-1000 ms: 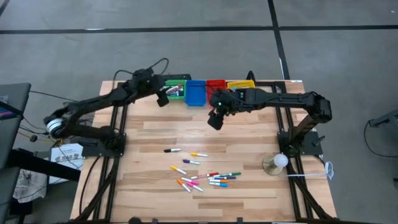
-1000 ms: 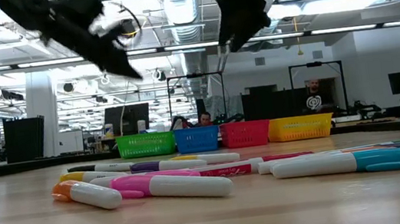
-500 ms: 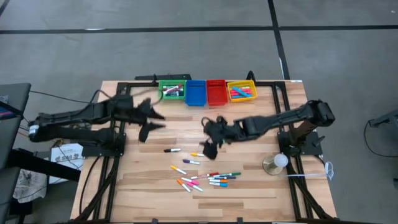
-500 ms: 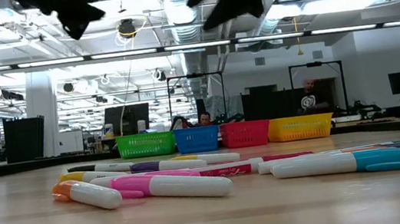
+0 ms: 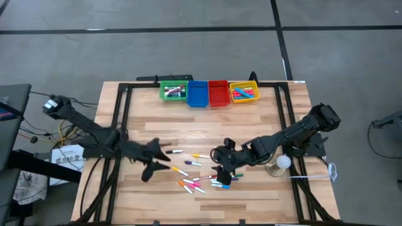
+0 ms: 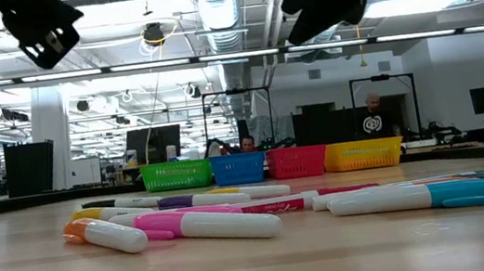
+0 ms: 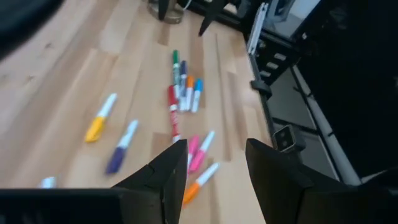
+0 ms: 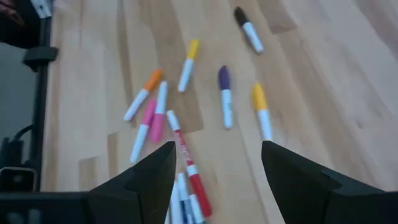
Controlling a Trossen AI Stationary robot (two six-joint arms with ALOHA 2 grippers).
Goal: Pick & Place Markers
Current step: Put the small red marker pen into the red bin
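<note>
Your right gripper [image 5: 221,171], jaws apart and empty, hangs over the markers [image 5: 202,179] scattered near the table's front edge.
Left gripper [image 5: 152,164], also open, sits beside them; the right is nearer, and the red marker [image 8: 191,174] runs lengthwise between its fingers.

Both arms are seen stretched low over the near half of the table in the high view, reaching toward one another from opposite sides.

The left gripper [image 5: 152,164] is carried at the end of a nearly straight arm, its wrist pointed toward the table's middle. In the left wrist view its two dark fingers [image 7: 163,178] are parted, with nothing between them.

The right gripper [image 5: 221,169] is extended from a bent elbow (the shoulder is at the table's right edge). Its fingers [image 8: 146,177] are spread wide and empty. Wrist tilt is possibly slightly downward; motion blur prevents certainty.
</note>
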